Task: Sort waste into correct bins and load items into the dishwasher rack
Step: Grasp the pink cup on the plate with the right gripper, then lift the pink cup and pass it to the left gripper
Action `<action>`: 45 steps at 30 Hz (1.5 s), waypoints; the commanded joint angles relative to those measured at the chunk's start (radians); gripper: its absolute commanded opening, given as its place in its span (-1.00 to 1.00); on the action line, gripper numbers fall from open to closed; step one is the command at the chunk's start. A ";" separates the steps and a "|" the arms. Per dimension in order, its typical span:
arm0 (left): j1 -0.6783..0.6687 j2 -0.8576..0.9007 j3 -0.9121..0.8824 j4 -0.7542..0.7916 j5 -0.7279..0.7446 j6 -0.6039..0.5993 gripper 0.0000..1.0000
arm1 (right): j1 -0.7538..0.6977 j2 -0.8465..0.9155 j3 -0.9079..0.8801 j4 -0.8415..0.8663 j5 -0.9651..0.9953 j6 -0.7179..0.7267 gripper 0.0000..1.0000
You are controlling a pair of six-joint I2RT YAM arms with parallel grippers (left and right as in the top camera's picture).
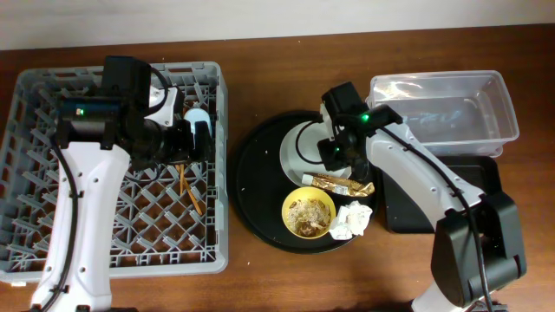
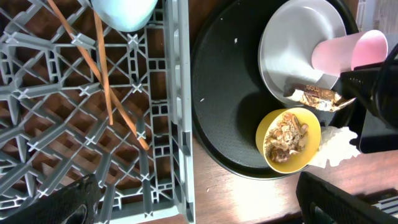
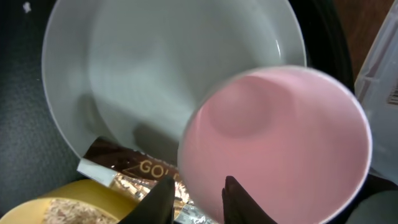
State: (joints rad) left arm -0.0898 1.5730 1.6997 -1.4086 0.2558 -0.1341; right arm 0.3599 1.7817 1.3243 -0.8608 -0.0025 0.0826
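My right gripper [image 3: 198, 183] is part open at the rim of the pink cup [image 3: 280, 143], one finger inside and one outside, above the pale plate [image 3: 143, 68]. The gold-brown wrapper [image 3: 124, 168] lies across the plate's edge beside the yellow bowl [image 1: 308, 212], which holds food scraps [image 2: 286, 134]. A crumpled napkin [image 1: 354, 221] sits by the bowl. My left gripper [image 2: 199, 202] is open over the right wall of the dishwasher rack [image 1: 217, 217]. Inside the rack are the blue cup [image 1: 198, 115] and the chopsticks [image 2: 102, 81].
Plate and bowl rest on a large round black tray [image 1: 256, 186]. The clear tub [image 1: 442, 104] stands at the back right, with the shallow black tray [image 1: 399, 212] in front of it, under my right arm. The napkin overlaps the round tray's rim.
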 commanded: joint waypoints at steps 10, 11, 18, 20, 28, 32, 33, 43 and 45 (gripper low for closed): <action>-0.002 -0.002 -0.006 0.011 0.014 0.016 0.97 | 0.006 -0.020 -0.018 0.027 0.034 0.008 -0.92; -0.002 -0.002 -0.006 0.018 0.014 0.016 0.97 | 0.006 -0.024 -0.008 0.021 0.032 0.008 -0.92; -0.001 -0.035 -0.006 0.115 0.390 0.140 0.99 | -0.002 -0.191 0.364 -0.268 -0.140 -0.079 -0.92; -0.001 -0.042 -0.006 0.121 0.635 0.260 0.99 | -0.032 -0.260 0.477 -0.343 -0.318 -0.132 -0.92; 0.001 -0.042 -0.006 0.203 1.241 0.597 0.99 | -0.312 -0.420 0.516 -0.463 -1.133 -0.369 -0.92; 0.001 -0.042 -0.006 0.278 1.311 0.623 0.99 | -0.312 -0.389 0.516 -0.518 -1.349 -0.453 -0.92; 0.001 -0.042 -0.006 0.279 1.318 0.623 0.99 | -0.312 -0.387 0.515 -0.518 -1.356 -0.454 -0.92; -0.117 -0.044 -0.006 0.283 1.318 0.653 0.99 | -0.150 -0.333 0.513 -0.501 -1.423 -0.565 -0.92; -0.132 -0.044 -0.006 0.283 1.318 0.653 0.99 | -0.142 -0.307 0.513 -0.501 -1.388 -0.565 -0.92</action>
State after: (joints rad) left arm -0.1638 1.5536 1.6955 -1.1278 1.5692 0.4965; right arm 0.1791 1.4284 1.8362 -1.3663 -1.4139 -0.4572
